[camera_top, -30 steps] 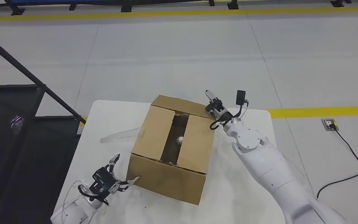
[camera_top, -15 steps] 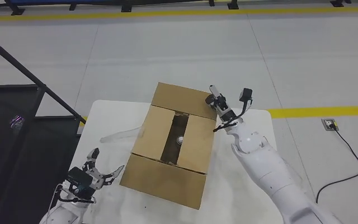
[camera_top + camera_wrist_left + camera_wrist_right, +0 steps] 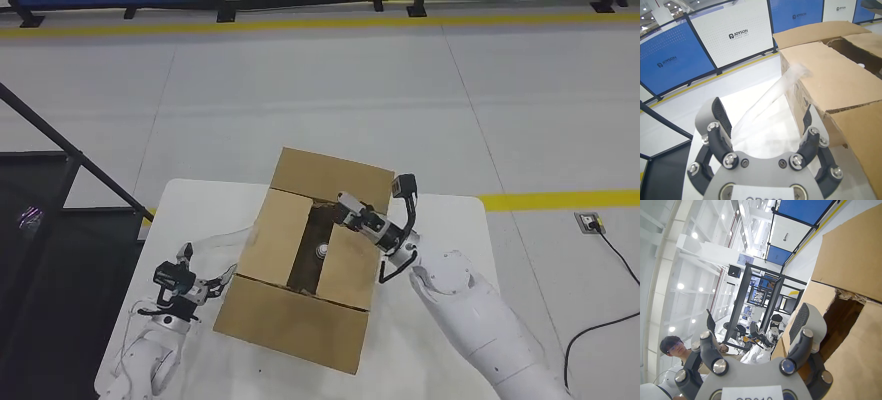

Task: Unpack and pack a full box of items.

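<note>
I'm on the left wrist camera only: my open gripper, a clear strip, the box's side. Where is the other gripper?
Observer: The right gripper is over the box, at the inner edge of the right-hand flap, beside the gap between the flaps.
Operator: Open or shut?
Observer: Open. The right wrist view shows its fingers spread, one at the gap's torn edge.
Operator: I get only a sliver of that gap. Anything inside?
Observer: From above, a small round pale item shows through it; what it is I cannot tell.
</note>
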{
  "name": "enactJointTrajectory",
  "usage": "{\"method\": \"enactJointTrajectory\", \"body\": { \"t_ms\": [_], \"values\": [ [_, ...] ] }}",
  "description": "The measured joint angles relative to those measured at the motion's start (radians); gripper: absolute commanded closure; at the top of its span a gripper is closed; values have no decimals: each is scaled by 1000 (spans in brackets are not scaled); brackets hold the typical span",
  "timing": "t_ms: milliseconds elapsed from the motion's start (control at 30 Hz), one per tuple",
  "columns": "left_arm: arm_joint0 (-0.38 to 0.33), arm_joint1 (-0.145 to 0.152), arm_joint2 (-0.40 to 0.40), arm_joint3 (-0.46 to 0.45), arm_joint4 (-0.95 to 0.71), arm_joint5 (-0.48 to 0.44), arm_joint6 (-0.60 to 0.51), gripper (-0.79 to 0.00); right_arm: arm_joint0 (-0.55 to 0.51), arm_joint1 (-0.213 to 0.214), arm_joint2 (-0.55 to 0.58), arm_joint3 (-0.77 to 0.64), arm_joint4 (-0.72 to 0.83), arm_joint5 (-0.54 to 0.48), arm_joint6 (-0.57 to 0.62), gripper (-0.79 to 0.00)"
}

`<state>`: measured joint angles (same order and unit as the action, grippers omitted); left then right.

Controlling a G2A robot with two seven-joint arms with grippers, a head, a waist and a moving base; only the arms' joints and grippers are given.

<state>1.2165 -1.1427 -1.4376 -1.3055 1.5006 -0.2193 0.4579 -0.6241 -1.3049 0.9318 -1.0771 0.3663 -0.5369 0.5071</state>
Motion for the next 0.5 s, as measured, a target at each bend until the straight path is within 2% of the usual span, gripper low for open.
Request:
{"method": "enactJointTrajectory", "body": {
  "t_ms": [133,200,500],
  "values": [
    [-37,-8,37,43,17,21,3,-785,-5,0,-1,-5,-4,6,0,-785],
    [-44,-10,46,53,16,15,14,-785,-16,-1,-10,-23,-32,41,3,-785],
    [-14,-5,34,26,11,-34,51,-785,24,-21,-71,-40,-132,216,74,-785]
  ]
}}
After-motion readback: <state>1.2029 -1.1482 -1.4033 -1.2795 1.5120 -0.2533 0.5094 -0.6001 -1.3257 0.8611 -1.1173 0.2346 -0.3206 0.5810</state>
